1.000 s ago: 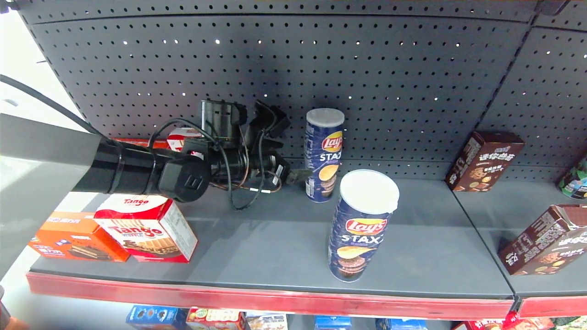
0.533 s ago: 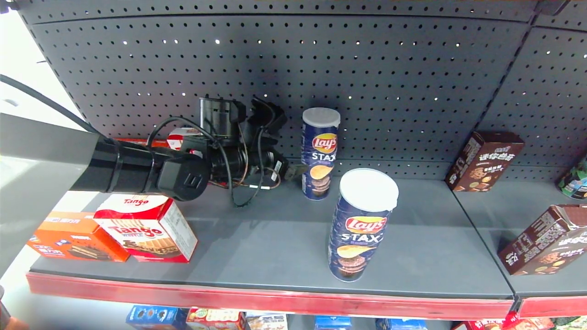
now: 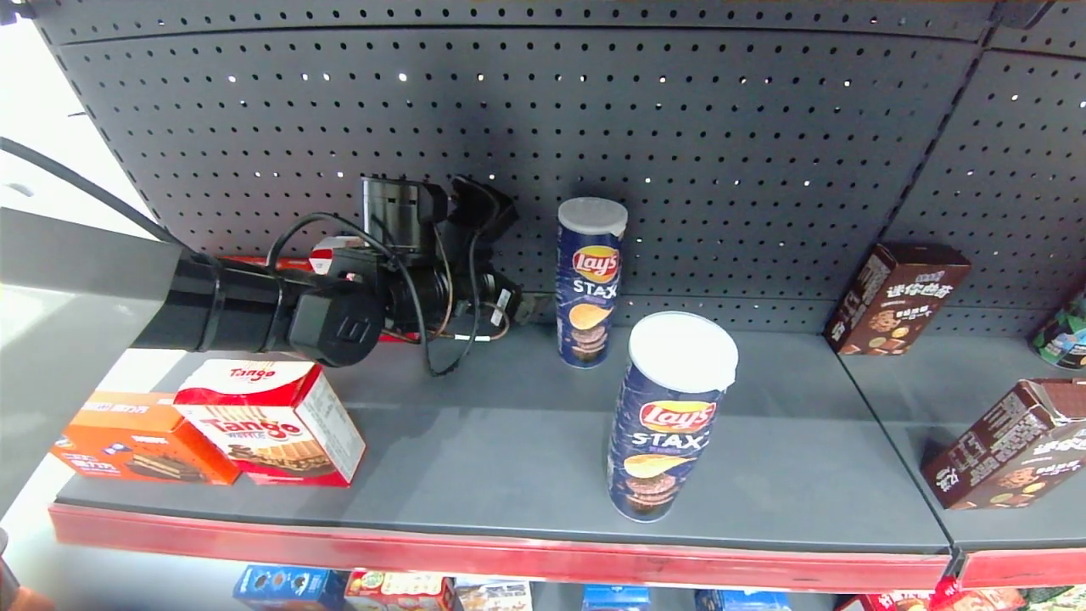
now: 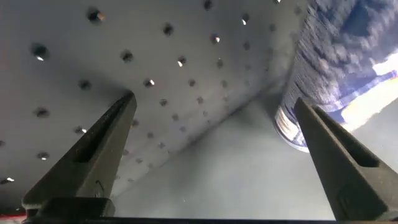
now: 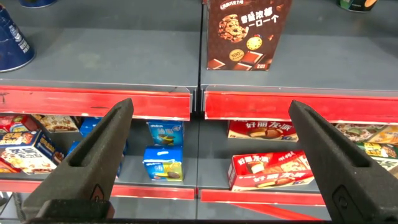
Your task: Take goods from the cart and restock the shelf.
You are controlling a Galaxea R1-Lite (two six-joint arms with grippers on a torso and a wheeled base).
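The left gripper point(image 4: 214, 99) is spread wide and holds nothing. The chip can point(image 3: 590, 284) stands just beyond one fingertip, off to that side and not between the two, on the shelf point(image 3: 475, 441) close to the perforated back panel point(image 3: 679, 127).

The step in hand looks like clearing away from a can already set down. It is best done by pulling straight back along the arm's own line, fingers kept wide, so that the near finger never brushes the can. Farther out towards the shelf's front edge stands a second can point(image 3: 666, 416), and a wafer box point(image 3: 271, 424) lies under the arm; both need room.

The chip can is a tall, narrow, dark blue tube with a pale lid. It stands upright with its label forward and will likely tip at a light knock.

The right gripper point(image 5: 211, 104) is also wide and empty.
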